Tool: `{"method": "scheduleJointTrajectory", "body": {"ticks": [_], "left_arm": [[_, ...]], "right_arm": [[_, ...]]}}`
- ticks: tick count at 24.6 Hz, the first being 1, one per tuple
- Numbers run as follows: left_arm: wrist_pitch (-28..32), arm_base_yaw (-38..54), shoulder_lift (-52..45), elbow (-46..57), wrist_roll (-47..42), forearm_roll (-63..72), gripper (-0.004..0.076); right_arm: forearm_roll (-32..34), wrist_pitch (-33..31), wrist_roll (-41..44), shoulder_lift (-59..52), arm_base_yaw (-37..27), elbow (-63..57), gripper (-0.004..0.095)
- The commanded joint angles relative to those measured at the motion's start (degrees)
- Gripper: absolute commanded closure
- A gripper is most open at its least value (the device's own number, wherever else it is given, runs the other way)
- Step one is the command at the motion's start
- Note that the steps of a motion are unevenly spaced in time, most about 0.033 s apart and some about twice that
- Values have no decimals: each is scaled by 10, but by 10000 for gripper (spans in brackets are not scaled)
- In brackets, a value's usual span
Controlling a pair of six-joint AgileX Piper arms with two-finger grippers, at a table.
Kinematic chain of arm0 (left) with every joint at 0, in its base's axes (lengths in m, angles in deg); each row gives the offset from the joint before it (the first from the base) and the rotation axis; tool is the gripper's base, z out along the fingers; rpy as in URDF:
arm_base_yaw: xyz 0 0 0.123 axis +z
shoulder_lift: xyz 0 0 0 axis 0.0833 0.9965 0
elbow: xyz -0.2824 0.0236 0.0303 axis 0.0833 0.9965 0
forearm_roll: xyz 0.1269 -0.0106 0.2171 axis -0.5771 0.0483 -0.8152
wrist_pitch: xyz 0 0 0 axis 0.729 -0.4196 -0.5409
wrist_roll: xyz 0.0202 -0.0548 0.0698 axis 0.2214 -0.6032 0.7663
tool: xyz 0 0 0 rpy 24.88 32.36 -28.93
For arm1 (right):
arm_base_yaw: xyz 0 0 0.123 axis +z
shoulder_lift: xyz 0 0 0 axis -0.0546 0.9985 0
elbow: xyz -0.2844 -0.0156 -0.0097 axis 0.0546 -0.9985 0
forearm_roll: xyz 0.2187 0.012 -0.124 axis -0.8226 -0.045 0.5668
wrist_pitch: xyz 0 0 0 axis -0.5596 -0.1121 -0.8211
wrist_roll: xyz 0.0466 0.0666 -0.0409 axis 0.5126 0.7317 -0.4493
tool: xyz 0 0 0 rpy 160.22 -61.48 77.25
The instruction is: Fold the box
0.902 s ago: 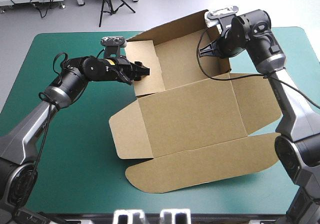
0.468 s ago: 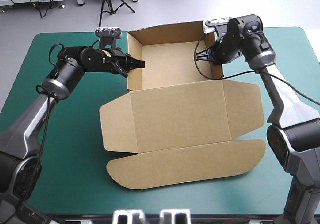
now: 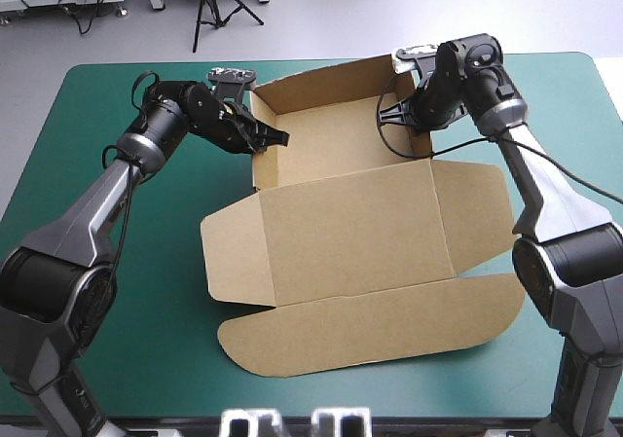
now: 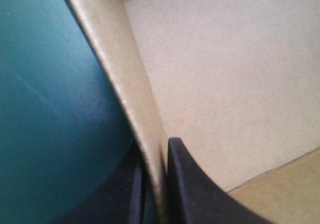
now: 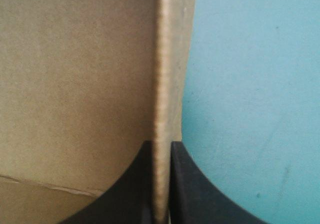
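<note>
Brown board of the box (image 3: 350,233) sits mid-frame on the teal-green cover (image 3: 117,320), its tray walls raised toward the top and its lid flat below. My left gripper (image 3: 274,137) is pinched almost closed on the tray's left wall; my right gripper (image 3: 387,114) clamps the right wall likewise.

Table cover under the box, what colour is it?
The cover is plain teal-green, with no pattern; the high view shows it best.
</note>
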Motion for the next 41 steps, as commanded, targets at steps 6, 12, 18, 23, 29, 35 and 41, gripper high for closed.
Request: {"method": "scheduleJointTrajectory", "body": {"ticks": [6,12,18,23,29,35,41], "left_arm": [[-151,-24,29,-73,31,59,733],[-180,-26,53,-78,31,63,733],[-181,-35,59,-76,31,38,733],[-185,-36,64,-76,31,51,732],[-188,-36,53,-77,20,38,512],[-188,-36,38,-77,-13,-20,229],[-188,-35,33,-77,-14,-51,229]], "right_arm": [[-136,1,-12,-35,16,-85,926],[-115,1,-25,-35,16,-143,927],[-87,1,-25,-35,16,-146,927],[-87,1,-25,-35,16,-146,926],[-90,1,-20,-35,16,-146,656],[-82,1,-2,-39,16,-146,173],[-50,1,-2,-57,16,-144,173]]}}
